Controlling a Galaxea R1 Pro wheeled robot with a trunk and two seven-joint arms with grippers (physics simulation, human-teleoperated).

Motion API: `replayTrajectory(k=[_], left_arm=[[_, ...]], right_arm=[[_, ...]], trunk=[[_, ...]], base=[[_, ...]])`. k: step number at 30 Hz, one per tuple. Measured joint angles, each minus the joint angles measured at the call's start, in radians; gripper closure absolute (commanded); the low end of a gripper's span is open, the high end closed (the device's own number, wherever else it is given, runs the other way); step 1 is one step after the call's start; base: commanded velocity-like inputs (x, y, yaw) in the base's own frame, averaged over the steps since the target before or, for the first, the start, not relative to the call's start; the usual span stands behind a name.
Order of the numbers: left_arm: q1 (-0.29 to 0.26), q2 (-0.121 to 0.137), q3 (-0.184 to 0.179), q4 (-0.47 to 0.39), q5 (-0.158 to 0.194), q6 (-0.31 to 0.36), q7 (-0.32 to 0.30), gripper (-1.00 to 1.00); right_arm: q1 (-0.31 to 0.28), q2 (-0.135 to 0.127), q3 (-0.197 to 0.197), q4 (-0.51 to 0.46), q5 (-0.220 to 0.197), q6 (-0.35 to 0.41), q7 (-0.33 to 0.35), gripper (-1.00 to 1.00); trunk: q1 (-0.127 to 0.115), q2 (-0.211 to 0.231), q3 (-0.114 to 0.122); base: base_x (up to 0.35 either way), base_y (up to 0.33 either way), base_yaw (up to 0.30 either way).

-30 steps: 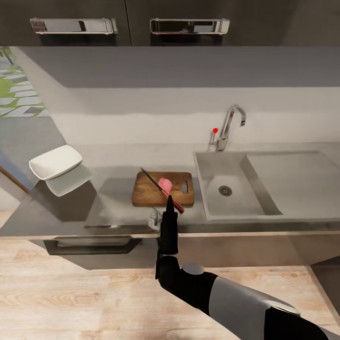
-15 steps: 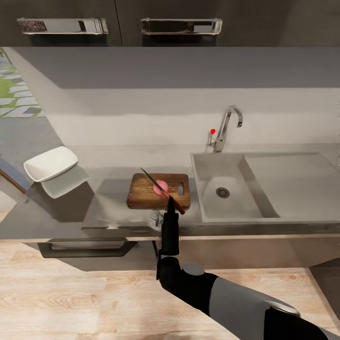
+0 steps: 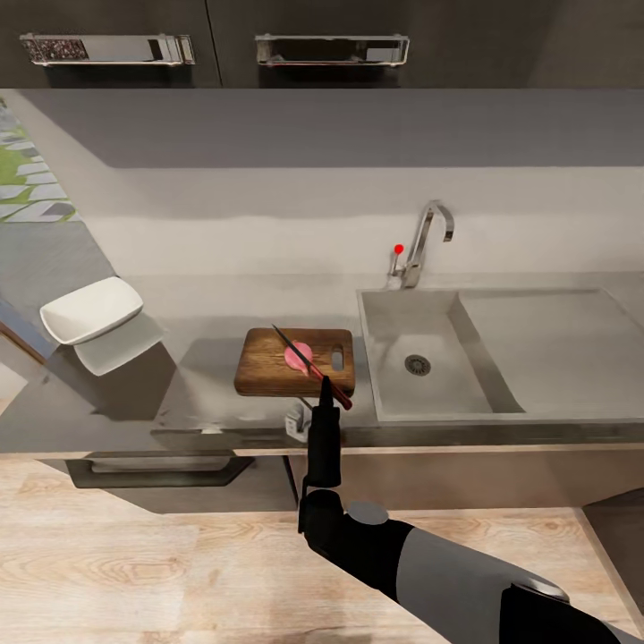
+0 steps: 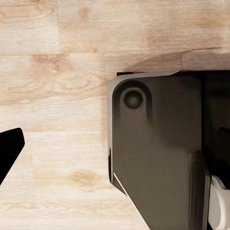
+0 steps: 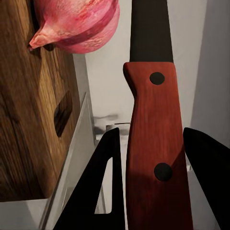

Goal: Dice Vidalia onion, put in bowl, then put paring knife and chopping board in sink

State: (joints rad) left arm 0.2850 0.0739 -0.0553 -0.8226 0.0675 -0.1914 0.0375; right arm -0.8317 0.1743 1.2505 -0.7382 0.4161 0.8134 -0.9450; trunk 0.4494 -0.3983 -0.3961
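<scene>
The dark brown chopping board (image 3: 264, 368) lies on the grey countertop (image 3: 206, 309) left of the sink (image 3: 394, 309). A pink Vidalia onion (image 3: 296, 357) (image 5: 79, 21) rests whole on the board (image 5: 26, 120). My right gripper (image 3: 324, 388) (image 5: 153, 134) hangs at the board's front right corner, shut on the red handle of the paring knife (image 3: 309, 362) (image 5: 151, 143). The dark blade slants over the onion toward the board's back left. The white bowl (image 3: 92, 309) stands at the counter's far left. One dark finger (image 4: 9, 151) of my left gripper shows over wooden floor.
A curved chrome tap (image 3: 427, 234) with a red-tipped lever (image 3: 399, 249) stands behind the basin. The drainboard (image 3: 555, 335) stretches right. Dark wall cabinets (image 3: 331, 45) hang overhead. A drawer handle (image 3: 161, 465) sits below the counter edge. The robot's dark base (image 4: 158, 153) rests on the floor.
The head camera has shifted, so the counter's things sit a little further left in the picture. Against the board, my right gripper and the knife have drifted slightly right.
</scene>
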Motion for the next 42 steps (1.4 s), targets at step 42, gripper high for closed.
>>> replayTrajectory(k=[42], left_arm=[[0.0,0.0,0.0,0.0,0.0,0.0,0.0,-1.0]], right_arm=[[0.013,0.0,0.0,0.03,-0.001,0.0,0.005,1.0]], trunk=[[0.0,0.0,0.0]], base=[[0.0,0.0,0.0]])
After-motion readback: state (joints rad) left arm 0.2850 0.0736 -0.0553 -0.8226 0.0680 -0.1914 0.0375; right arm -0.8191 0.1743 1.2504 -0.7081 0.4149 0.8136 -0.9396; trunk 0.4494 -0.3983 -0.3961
